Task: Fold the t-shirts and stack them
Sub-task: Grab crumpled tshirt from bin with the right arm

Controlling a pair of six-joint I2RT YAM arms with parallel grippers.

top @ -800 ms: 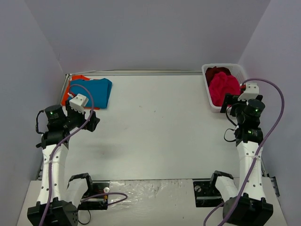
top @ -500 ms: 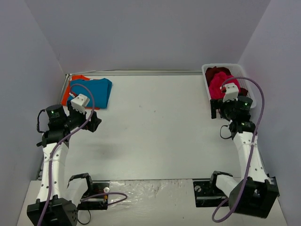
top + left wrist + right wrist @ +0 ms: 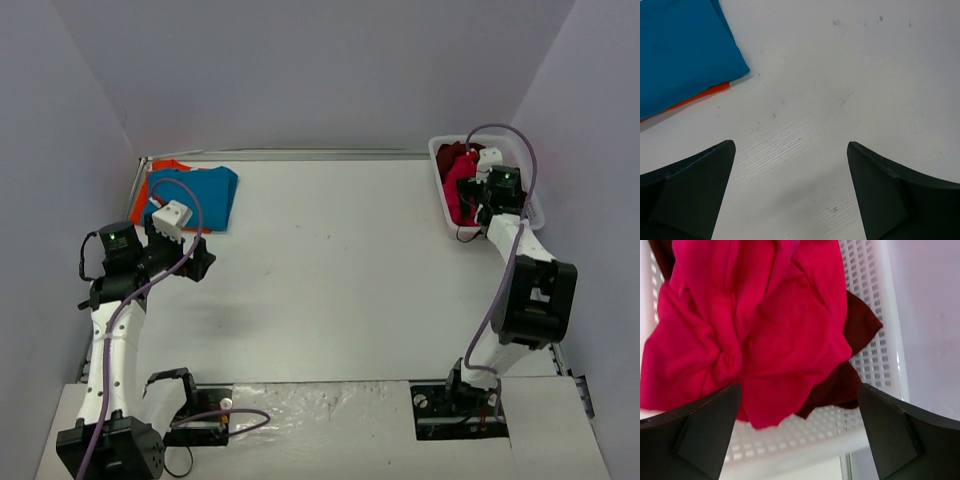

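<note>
A crumpled crimson-pink t-shirt (image 3: 460,185) lies in the white mesh basket (image 3: 438,178) on top of a dark maroon one (image 3: 455,155). My right gripper (image 3: 480,200) is open and empty just above the basket's near end. In the right wrist view the crimson shirt (image 3: 765,325) and the maroon shirt (image 3: 860,325) lie just beyond my right gripper (image 3: 799,386). A folded blue t-shirt (image 3: 195,195) lies on an orange one (image 3: 160,166) at the far left. My left gripper (image 3: 195,258) is open and empty over bare table, near the blue shirt (image 3: 680,55) and the orange shirt (image 3: 700,96).
The basket's mesh wall (image 3: 870,270) stands against the right side wall. The grey walls close in the table on the left, back and right. The white table (image 3: 330,270) stretches between the shirt stack and the basket.
My right arm has stretched forward, moving the open gripper from beside the basket's near end to over the shirts in it. The left arm has hardly moved.
</note>
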